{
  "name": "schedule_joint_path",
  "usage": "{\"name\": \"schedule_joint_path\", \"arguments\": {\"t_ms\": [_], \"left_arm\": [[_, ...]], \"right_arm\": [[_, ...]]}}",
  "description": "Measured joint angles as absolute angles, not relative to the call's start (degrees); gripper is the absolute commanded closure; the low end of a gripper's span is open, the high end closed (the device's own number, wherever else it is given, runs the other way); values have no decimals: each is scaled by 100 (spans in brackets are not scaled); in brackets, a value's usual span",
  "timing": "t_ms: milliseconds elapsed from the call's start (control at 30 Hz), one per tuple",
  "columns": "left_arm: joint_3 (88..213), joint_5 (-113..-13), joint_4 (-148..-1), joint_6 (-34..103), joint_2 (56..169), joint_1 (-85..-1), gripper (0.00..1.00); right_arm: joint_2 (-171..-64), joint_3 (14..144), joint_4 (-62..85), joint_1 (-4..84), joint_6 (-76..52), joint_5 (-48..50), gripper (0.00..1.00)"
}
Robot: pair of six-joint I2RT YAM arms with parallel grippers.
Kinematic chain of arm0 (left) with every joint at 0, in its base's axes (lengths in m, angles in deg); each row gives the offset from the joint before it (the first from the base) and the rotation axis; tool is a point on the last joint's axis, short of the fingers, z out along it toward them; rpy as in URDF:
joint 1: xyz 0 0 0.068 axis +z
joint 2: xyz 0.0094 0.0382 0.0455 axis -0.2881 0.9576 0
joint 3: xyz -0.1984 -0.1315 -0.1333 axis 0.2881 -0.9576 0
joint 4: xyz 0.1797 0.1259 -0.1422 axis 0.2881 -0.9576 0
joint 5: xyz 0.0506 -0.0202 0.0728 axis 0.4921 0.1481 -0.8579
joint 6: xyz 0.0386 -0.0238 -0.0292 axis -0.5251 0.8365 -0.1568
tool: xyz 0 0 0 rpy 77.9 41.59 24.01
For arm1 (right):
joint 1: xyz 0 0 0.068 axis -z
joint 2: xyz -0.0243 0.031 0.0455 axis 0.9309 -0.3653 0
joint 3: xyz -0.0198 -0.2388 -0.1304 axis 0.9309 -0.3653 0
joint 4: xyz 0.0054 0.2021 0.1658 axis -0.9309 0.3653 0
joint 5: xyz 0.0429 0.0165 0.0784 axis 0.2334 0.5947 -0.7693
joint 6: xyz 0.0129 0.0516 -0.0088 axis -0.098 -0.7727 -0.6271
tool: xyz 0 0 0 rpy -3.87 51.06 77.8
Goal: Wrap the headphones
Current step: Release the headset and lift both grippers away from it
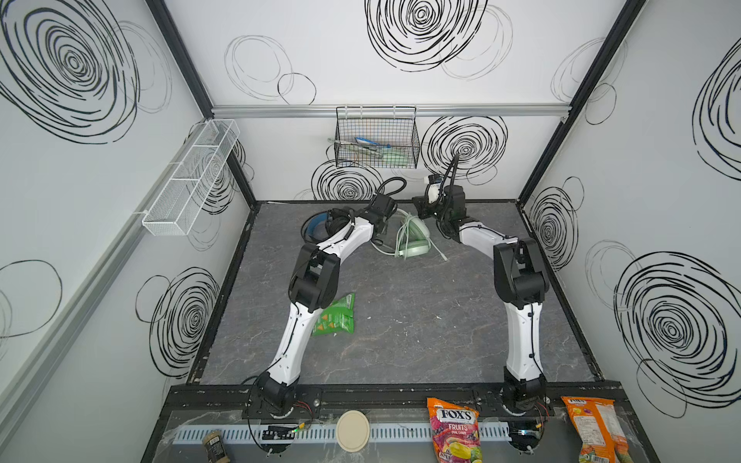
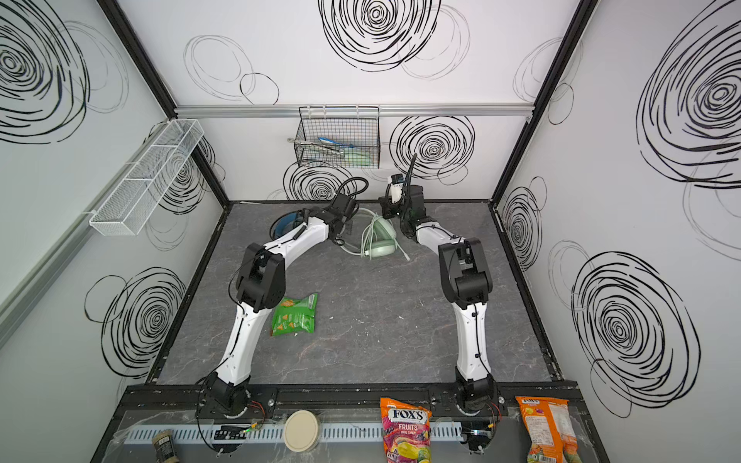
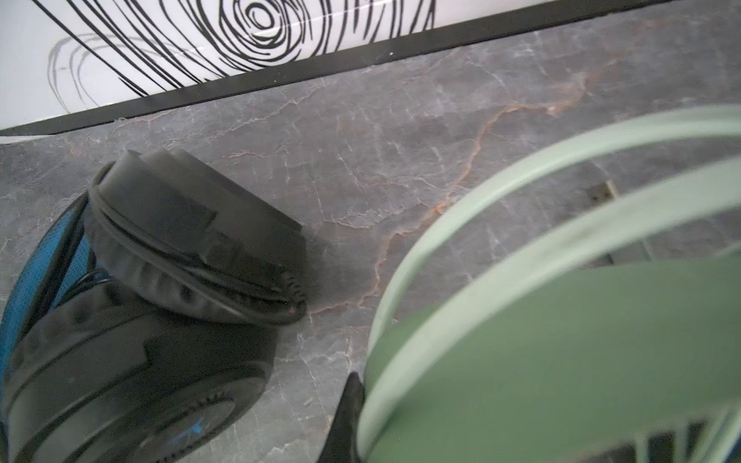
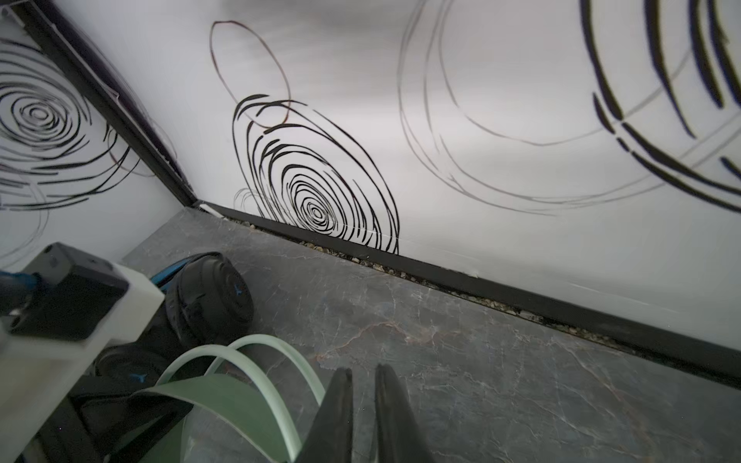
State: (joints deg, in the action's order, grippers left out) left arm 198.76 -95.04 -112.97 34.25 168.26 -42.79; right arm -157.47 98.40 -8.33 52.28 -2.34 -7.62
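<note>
On my right wrist feed, the right gripper (image 4: 363, 375) shows two dark fingers a narrow slit apart. Only grey floor shows in the gap, so they hold nothing. Just beside them, toward the other arm, curve the pale bands and darker pad of the mint headphones (image 4: 240, 405). Past those sit the black headphones (image 4: 212, 292), with a small blue mark on the earcup that I cannot read. The left gripper (image 3: 347, 413) shows me only one dark fingertip, hard against the mint headband. Its fingers are together, but blurred green so close to the lens hides whether they pinch a band or the cord. In both top views the arms reach far forward from their bases with elbows raised. The left wrist is tipped at the floor and the right is aimed toward the foot of the back wall, with the mint headphones between the two grippers. The whitish cable (image 1: 439, 251) runs out on the right gripper's side, and the black headphones lie half under the left forearm. Well back from the fingers, by the arm bases, a candy bag (image 1: 453, 429) reads "FOX'S FRUITS". The print on the orange bag (image 1: 593, 429) and the small jar (image 1: 216, 443) is too small for me to read. A green snack bag (image 1: 335, 314) lies by the left elbow, its label unreadable.
</note>
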Motion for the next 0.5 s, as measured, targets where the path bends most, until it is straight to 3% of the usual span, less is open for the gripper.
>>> {"name": "schedule_joint_path", "arguments": {"t_ms": [67,400,500], "left_arm": [[19981,-9445,-11369,3468,16920,-4167,100],[20650,-9207,-11496,3752,17563,-4084,100],[20680,-9194,-11502,3838,17598,-4141,86]], "right_arm": [[-15876,10116,-726,5285,-378,-609,54],[-15907,11237,-31,5412,-881,637,34],[-15854,11235,229,5414,-935,914,31]]}}
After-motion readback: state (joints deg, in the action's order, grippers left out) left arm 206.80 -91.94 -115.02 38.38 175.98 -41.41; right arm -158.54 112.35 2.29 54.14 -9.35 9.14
